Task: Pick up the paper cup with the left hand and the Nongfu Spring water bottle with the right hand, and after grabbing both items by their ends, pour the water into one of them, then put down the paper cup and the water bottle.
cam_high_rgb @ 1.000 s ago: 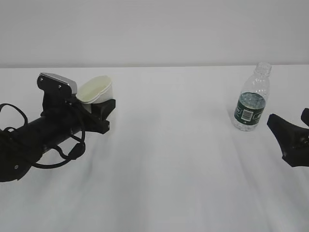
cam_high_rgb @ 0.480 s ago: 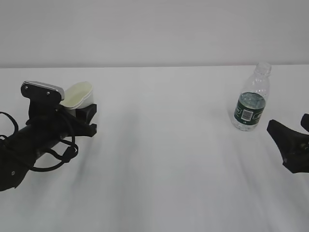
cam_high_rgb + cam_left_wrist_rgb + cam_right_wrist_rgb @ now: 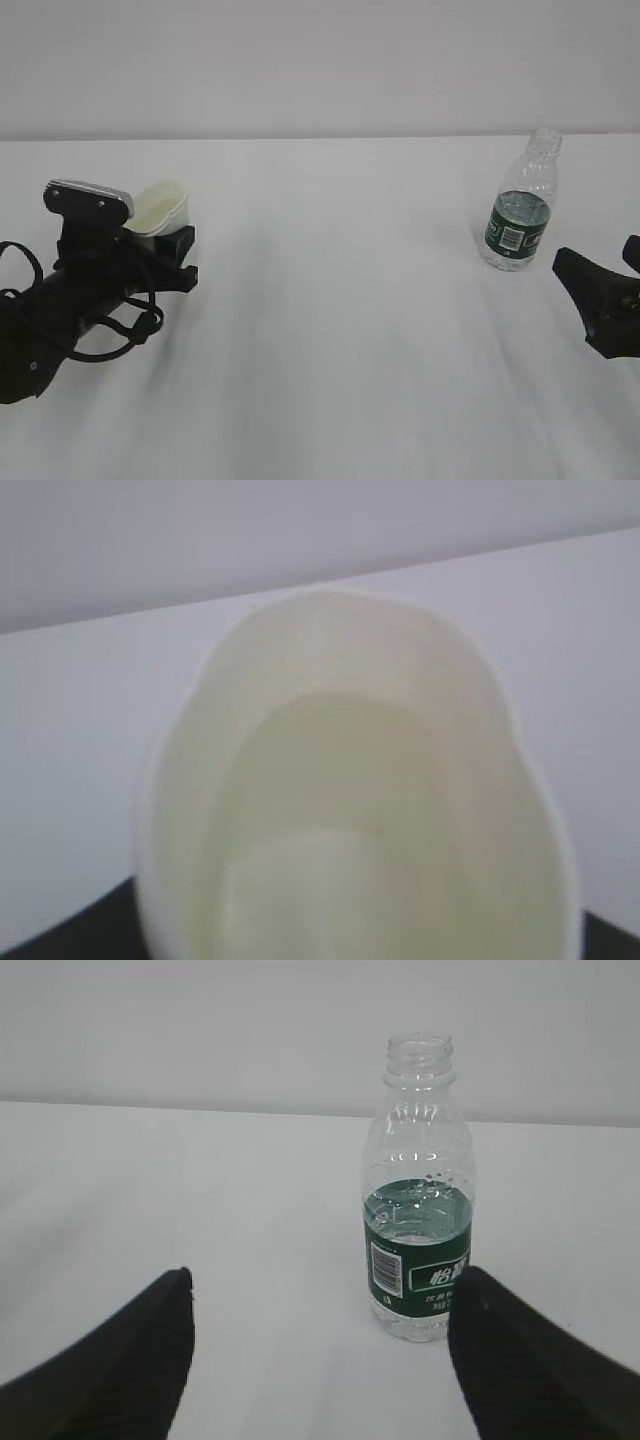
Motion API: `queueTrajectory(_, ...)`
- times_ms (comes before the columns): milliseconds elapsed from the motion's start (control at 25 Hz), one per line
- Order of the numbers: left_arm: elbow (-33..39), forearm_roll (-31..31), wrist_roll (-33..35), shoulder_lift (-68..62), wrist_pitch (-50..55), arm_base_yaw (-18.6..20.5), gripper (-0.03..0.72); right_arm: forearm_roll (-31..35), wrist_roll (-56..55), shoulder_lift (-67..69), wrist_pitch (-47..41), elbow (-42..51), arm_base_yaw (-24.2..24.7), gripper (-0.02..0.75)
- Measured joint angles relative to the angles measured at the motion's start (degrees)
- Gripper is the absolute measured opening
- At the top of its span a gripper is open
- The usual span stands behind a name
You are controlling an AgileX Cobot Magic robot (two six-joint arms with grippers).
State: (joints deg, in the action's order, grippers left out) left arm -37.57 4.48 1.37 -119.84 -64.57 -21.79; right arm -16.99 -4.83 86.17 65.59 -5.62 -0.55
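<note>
The white paper cup (image 3: 160,207) sits between the black fingers of my left gripper (image 3: 168,238) at the left of the table, its mouth tilted toward the wrist. My left gripper is shut on it. In the left wrist view the cup (image 3: 350,780) fills the frame, its rim squeezed oval and its cream inside showing. The Nongfu Spring water bottle (image 3: 520,205) stands upright and uncapped at the right, partly filled. My right gripper (image 3: 605,265) is open just short of it, to its right. In the right wrist view the bottle (image 3: 420,1230) stands beyond the right fingertip of the gripper (image 3: 325,1275).
A white table (image 3: 340,330) carries everything, and a pale wall (image 3: 320,60) rises behind its far edge. The left arm's looping cables (image 3: 120,325) hang low over the table near its front left.
My left arm has drawn back to the left and dropped slightly, carrying the cup with it. The right gripper has sunk a little. The bottle has not moved.
</note>
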Motion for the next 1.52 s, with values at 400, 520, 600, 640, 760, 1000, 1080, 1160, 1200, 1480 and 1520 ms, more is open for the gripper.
queueTrajectory(400,-0.2,0.0,0.0,-2.2,0.0,0.0,0.382,-0.1,0.0,0.0,0.0,0.0,0.0,0.594)
queueTrajectory(520,-1.1,0.0,0.0,-2.8,0.0,0.0,0.382,-0.1,0.0,0.0,0.0,0.0,0.0,0.594)
queueTrajectory(600,-1.8,0.0,0.0,-3.5,-0.1,0.0,0.382,-0.1,0.0,0.0,0.0,0.0,0.0,0.593)
queueTrajectory(640,-1.9,0.0,0.0,-3.6,-0.1,0.0,0.382,-0.1,0.0,0.0,0.0,0.0,0.0,0.593)
queueTrajectory(760,-2.2,0.1,0.0,-4.0,-0.1,0.0,0.382,-0.1,0.0,0.0,0.0,0.0,0.0,0.593)
queueTrajectory(1000,-3.6,0.2,0.0,-4.3,-0.1,0.6,0.382,-0.1,0.0,0.0,0.0,0.0,0.0,0.593)
queueTrajectory(1080,-4.1,0.2,0.0,-4.4,-0.1,0.6,0.382,-0.1,0.0,0.0,0.0,0.0,0.0,0.593)
queueTrajectory(1160,-4.3,0.3,0.0,-4.4,-0.1,0.7,0.382,-0.1,0.0,0.0,0.0,0.0,0.0,0.593)
queueTrajectory(1200,-4.3,0.3,0.0,-4.5,-0.1,0.8,0.382,-0.1,0.0,0.0,0.0,0.0,0.0,0.593)
queueTrajectory(1480,-6.1,0.2,0.0,-6.0,-0.2,0.8,0.382,-0.4,0.0,0.0,0.0,0.0,0.0,0.592)
queueTrajectory(1520,-6.2,0.1,0.0,-6.1,-0.2,0.8,0.382,-0.4,0.0,0.0,0.0,0.0,0.0,0.592)
